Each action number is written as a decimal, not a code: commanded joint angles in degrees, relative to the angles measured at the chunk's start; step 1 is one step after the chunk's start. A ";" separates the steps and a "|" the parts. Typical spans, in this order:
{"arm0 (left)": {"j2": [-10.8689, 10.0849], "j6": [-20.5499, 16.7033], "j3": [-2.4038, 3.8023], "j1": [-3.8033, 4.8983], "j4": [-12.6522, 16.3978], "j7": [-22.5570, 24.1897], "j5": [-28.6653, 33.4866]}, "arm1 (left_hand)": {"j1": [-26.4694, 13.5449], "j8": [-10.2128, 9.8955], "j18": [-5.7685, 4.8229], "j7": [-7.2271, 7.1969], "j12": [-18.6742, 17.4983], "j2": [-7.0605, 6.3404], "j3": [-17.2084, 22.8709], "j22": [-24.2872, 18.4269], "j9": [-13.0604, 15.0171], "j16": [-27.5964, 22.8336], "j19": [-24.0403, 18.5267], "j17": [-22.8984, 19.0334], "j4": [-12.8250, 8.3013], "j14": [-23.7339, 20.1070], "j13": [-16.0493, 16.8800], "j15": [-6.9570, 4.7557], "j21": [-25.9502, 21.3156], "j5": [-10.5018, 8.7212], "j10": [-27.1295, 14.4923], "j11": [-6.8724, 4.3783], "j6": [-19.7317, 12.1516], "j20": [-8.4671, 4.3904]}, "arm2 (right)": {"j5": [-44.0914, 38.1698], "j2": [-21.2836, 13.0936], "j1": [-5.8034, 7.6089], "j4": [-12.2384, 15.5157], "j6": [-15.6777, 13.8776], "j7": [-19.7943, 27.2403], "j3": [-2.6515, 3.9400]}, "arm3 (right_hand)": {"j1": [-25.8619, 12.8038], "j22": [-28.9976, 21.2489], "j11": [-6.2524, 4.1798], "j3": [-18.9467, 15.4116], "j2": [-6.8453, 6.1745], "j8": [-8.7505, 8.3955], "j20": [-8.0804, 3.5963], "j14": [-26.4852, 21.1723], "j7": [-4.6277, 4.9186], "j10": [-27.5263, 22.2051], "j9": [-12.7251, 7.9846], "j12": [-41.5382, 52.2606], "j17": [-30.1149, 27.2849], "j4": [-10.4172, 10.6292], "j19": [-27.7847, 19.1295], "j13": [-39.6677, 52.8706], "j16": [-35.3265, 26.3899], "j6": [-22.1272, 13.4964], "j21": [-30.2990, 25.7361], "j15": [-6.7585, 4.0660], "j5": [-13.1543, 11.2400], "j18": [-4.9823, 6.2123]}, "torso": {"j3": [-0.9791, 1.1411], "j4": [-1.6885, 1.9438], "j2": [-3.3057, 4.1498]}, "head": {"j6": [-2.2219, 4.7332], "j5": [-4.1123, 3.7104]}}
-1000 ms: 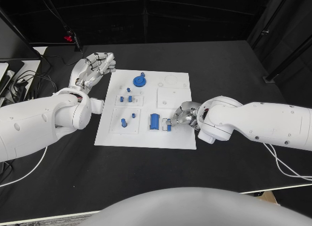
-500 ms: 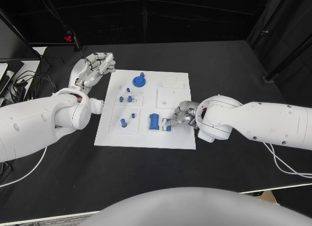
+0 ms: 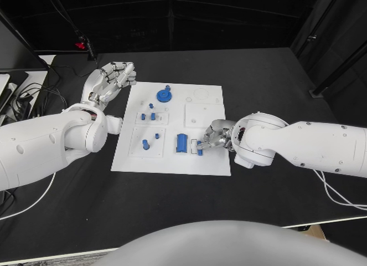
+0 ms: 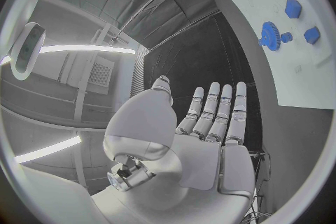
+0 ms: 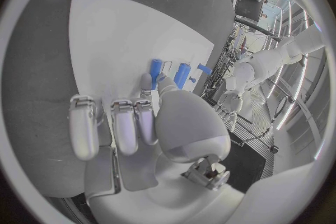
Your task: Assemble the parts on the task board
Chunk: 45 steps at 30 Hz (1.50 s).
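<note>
The task board (image 3: 172,128) is seen as a white plate in the middle of the frame, lying flat on the black counter (image 3: 255,72). The right robot hand (image 3: 212,138) is reached in from the right side over the board's right edge, and a small blue part (image 3: 198,147) is pinched at its fingertips (image 5: 149,80), right down at the board surface. Whether that part is already seated in a slot can't really be told from here, since the fingers are in the way. Just left of it, a larger blue block (image 3: 181,142) is stood on the board in the lower middle. A blue gear (image 3: 164,95) is found near the board's top edge, and a few small blue pegs (image 3: 149,117) are scattered over the left half.

The left robot hand (image 3: 113,77) is held up in the upper left of the frame, just off the board's top left corner, with its fingers (image 4: 218,109) partly curled side by side and nothing gripped in it.
</note>
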 commanded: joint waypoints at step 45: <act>-0.20 0.84 0.06 -0.01 0.14 1.57 0.07 | 0.76 0.35 -0.45 8.04 0.49 0.20 -0.41 -0.12 -0.08 0.50 -0.34 -0.21 0.11 -0.46 -0.04 -0.10 0.32 0.23 -0.28 -0.05 -0.41 -0.02 | -18.93 -1.58 -0.67 1.56 3.17 -6.82 -0.65 | -3.80 14.39 0.73 0.86 -3.00 -3.60 0.66 6.17 3.05 6.18 -3.31 -0.32 15.08 1.38 5.11 15.12 0.14 -6.02 0.04 0.63 -0.88 0.06 | -0.01 0.02 -0.01 | -0.01 -0.43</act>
